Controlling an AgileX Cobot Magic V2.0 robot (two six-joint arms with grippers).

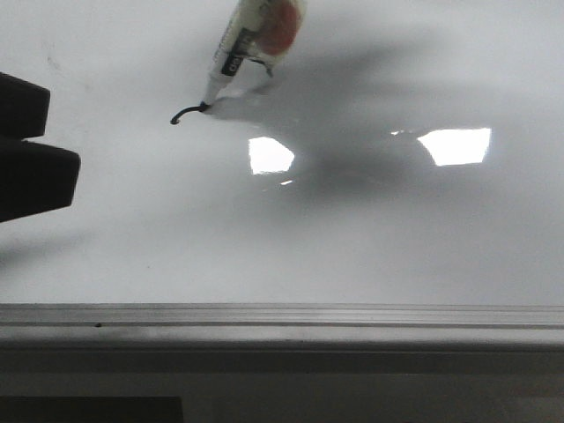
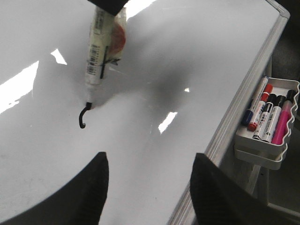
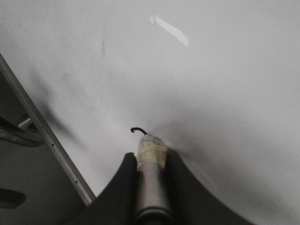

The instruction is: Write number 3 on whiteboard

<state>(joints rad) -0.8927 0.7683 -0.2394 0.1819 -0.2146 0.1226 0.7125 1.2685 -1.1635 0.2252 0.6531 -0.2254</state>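
Black ink so far makes only a short hooked stroke (image 1: 187, 113) on the whiteboard (image 1: 370, 238), the very top of the number 3, so nearly all of the figure is yet to be drawn. My right hand (image 3: 151, 161) is clamped on the marker (image 1: 248, 40), whose tip touches the board at the end of that hook. My left hand (image 2: 147, 180) hangs spread wide over the board, holding nothing and well clear of the line. To do this stroke well, I judge I should hold the tip at even, light pressure, carry the curve round and back in for the waist, then sweep the lower bowl. Lifting would break the line; pressing hard on this glossy surface could make the tip skid. A tray of spare markers (image 2: 267, 123) hangs off the board's edge.
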